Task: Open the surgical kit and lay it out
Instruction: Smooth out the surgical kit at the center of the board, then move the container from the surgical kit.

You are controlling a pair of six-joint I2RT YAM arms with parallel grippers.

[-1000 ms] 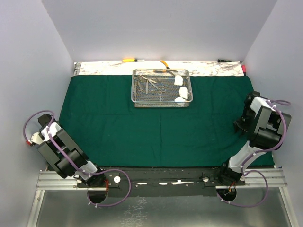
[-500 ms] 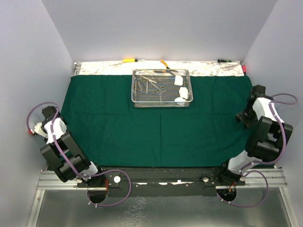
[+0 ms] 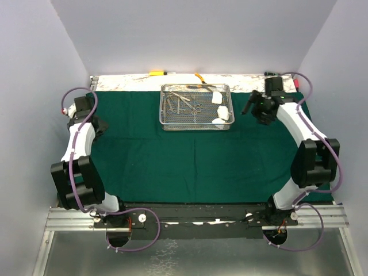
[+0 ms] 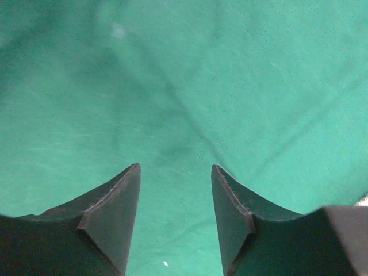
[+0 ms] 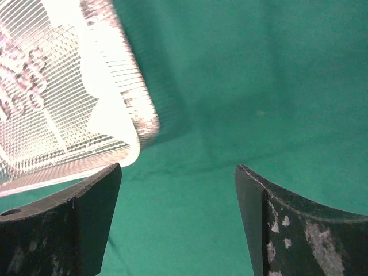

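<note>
Found the green cloth (image 3: 195, 155) spread flat over nearly the whole surface (image 3: 132, 82). Judged the opening step therefore as done, and the laying-out as the step in hand.

Found the wire tray (image 3: 195, 125) standing on the cloth near the far edge, about in the middle, not yet emptied.

Saw the right gripper (image 5: 178, 167) hanging just beside the right end of the tray, fingers wide apart, grasping nothing. Saw the left gripper (image 4: 175, 167) over bare cloth at the far left, well apart from the tray, released too, with nothing between the fingers.

Noted the steel clamps (image 3: 183, 103) lying crossed in the left part of the tray and the white gauze rolls (image 3: 217, 98) in the right part.

Judged the next move to call for reaching over the tray wall, picking one piece only, and setting it down on free cloth. Expected trouble from thin steel lying flat on mesh and tangled together.

From the top view, got the whole layout and the contents, but not the finger gaps. From the right wrist view, got the gap and the rounded tray corner close by, with the contents washed out. From the left wrist view, got only creased cloth.
</note>
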